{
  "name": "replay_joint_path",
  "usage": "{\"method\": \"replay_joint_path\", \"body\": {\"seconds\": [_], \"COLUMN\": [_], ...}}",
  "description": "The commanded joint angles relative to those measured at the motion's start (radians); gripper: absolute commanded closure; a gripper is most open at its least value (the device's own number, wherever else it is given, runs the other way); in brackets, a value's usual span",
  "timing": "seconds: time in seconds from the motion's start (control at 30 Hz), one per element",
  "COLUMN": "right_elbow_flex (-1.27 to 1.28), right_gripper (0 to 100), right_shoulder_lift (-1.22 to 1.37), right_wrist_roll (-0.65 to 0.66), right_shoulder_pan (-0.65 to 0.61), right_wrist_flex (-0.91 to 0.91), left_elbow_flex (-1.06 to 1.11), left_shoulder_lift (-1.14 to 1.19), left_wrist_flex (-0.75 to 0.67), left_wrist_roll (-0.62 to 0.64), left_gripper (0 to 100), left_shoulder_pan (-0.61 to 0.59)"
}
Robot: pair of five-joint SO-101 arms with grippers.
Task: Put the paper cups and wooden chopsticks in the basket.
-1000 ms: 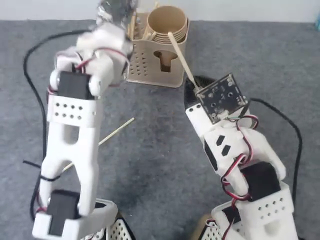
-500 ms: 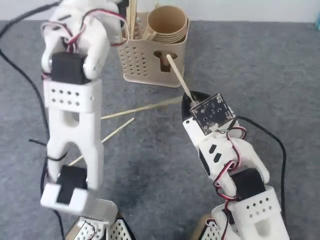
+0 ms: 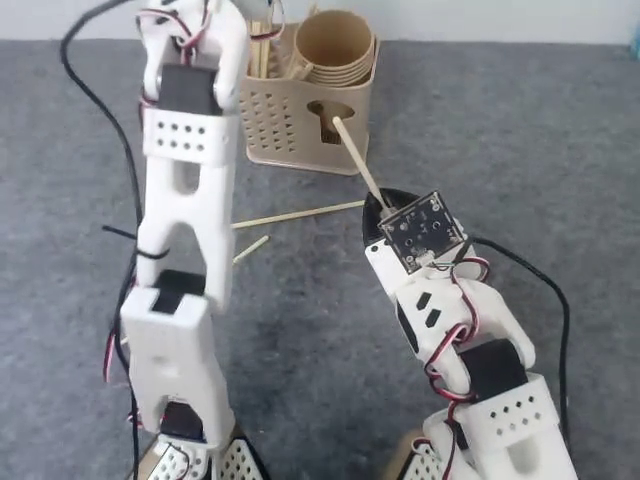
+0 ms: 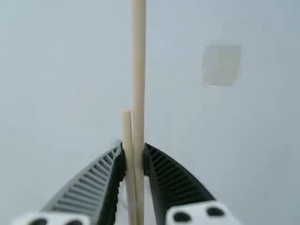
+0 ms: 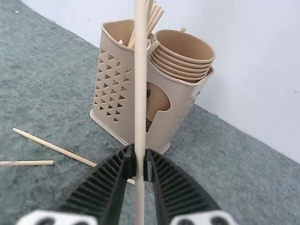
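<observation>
My left gripper is shut on two wooden chopsticks, held upright against a white wall. In the high view the left arm stretches to the beige basket's left back corner. My right gripper is shut on one chopstick that points toward the basket. This held chopstick ends just before the basket's front. Stacked paper cups sit in the basket's right compartment, and several chopsticks stand in its left one. Two more chopsticks lie on the grey carpet.
The grey carpet stretches open to the right of the basket. A white wall rises right behind the basket. Black cables trail along the left arm, and another cable loops beside the right arm.
The left arm has swung up and stretched toward the basket's back, and another long chopstick now lies on the carpet. The right arm came down a little with its chopstick.
</observation>
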Motion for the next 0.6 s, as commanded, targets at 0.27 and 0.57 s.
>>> {"method": "replay_joint_path", "body": {"seconds": [0.27, 0.57], "right_elbow_flex": [-0.008, -0.009], "right_gripper": [99.1, 99.1], "right_shoulder_lift": [-0.021, -0.021], "right_wrist_roll": [-0.017, -0.017], "right_shoulder_pan": [0.012, 0.013], "right_wrist_flex": [-0.025, -0.025], "left_elbow_flex": [-0.166, -0.234], "left_shoulder_lift": [0.175, 0.15], "left_wrist_flex": [0.055, 0.333], "left_wrist_roll": [0.011, 0.012], "left_gripper": [98, 68], "left_shoulder_pan": [-0.069, -0.078]}}
